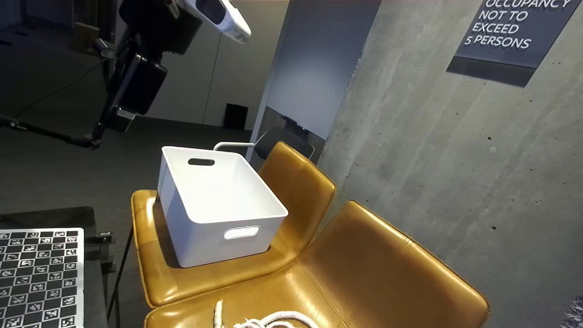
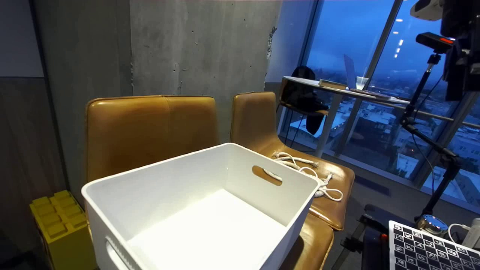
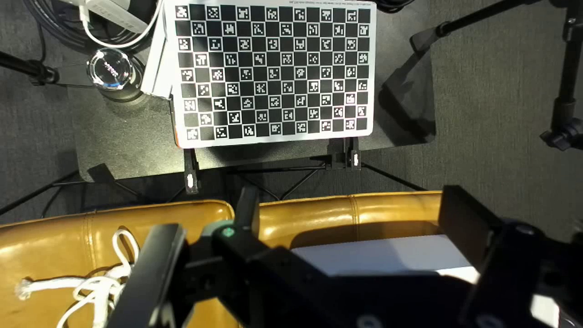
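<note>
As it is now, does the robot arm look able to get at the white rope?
Probably yes: the gripper is open, and the white rope lies uncovered on the tan seat. The white bin stands to the side, so the way from above looks free.

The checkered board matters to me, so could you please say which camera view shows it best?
The wrist view shows the checkered board best: nearly face-on, with almost all of it in frame. Both exterior views show only part, at a slant, cut off by the picture's edge.
</note>
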`<state>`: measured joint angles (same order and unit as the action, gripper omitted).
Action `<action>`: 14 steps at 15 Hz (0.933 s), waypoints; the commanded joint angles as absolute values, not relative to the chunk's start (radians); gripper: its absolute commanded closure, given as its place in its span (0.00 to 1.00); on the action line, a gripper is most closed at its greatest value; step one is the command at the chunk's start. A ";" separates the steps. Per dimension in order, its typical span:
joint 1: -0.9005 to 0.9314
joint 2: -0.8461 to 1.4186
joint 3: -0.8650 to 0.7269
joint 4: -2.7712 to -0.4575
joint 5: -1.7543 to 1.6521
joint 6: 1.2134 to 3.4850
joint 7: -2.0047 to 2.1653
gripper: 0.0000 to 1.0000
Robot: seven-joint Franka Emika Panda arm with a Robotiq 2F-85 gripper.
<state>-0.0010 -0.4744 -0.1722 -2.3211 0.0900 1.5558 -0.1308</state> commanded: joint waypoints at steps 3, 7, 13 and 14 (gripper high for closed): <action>-0.027 -0.472 -0.151 -2.319 0.098 1.553 -0.140 0.00; -0.027 -0.472 -0.151 -2.319 0.098 1.553 -0.140 0.00; -0.027 -0.472 -0.151 -2.319 0.098 1.553 -0.140 0.00; -0.026 -0.464 -0.150 -2.318 0.102 1.563 -0.139 0.00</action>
